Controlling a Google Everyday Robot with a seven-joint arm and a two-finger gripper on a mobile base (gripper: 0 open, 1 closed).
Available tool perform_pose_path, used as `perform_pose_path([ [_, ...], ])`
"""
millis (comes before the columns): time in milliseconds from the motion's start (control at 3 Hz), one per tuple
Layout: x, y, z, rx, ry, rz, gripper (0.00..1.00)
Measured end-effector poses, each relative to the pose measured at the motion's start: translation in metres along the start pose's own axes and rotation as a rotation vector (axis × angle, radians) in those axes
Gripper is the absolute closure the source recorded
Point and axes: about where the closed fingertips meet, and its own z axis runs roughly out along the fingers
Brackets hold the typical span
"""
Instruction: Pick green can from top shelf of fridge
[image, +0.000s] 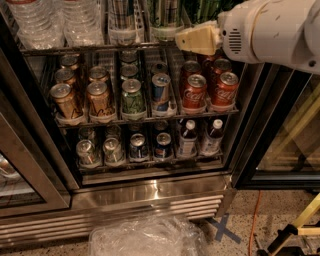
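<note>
Up top, the white arm (270, 30) reaches in level from the right edge toward the fridge (150, 192). Its tan gripper (197, 39) sits at the front rail of the top shelf (100, 48), near the shelf's right end. How wide the gripper stands cannot be told (it shows as one wedge). The green can (202, 10) stands just behind it on that shelf, its upper part cut off.

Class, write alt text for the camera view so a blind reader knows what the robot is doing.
A white robot arm holds its gripper at the front of the top shelf of the fridge, just below the green can. Lower racks hold rows of soda cans, including red cola cans, and small bottles.
</note>
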Motion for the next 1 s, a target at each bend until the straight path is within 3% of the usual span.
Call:
perform_pose_path([
  [667, -0.012, -0.021, 0.007, 0.066, -0.065, 0.038, 0.24],
  [1000, -0.015, -0.02, 0.018, 0.059, -0.085, 0.06, 0.25],
])
